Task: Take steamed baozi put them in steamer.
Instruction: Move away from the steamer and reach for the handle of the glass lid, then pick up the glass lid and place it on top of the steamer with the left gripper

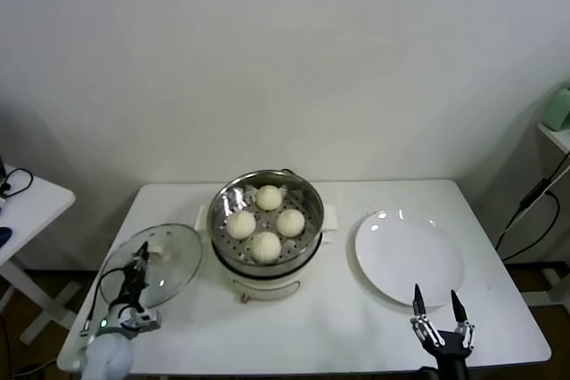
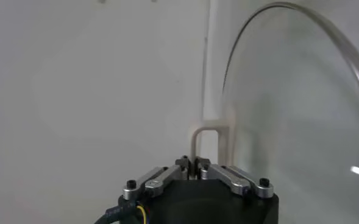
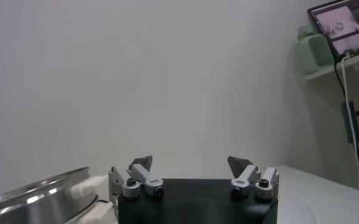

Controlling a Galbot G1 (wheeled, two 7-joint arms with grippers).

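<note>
Four creamy-white baozi [image 1: 269, 197] [image 1: 240, 224] [image 1: 290, 221] [image 1: 265, 246] sit on the perforated tray inside the shiny steel steamer [image 1: 223, 198] at the middle of the table. The steamer's rim also shows in the right wrist view [image 3: 33, 198]. My left gripper [image 1: 142, 255] is at the table's left, shut on the thin white handle [image 2: 206, 131] of the glass lid [image 1: 174, 264]. In the left wrist view, the left gripper [image 2: 193, 163] pinches the handle and the lid [image 2: 301, 109] stands beside it. My right gripper [image 1: 436, 293] [image 3: 190, 161] is open and empty near the table's front right edge.
An empty flat white plate [image 1: 410, 260] lies right of the steamer, just beyond my right gripper. A small white side table [image 1: 27, 202] stands at far left. A shelf with a green object [image 1: 559, 109] and hanging cables [image 1: 534, 211] are at far right.
</note>
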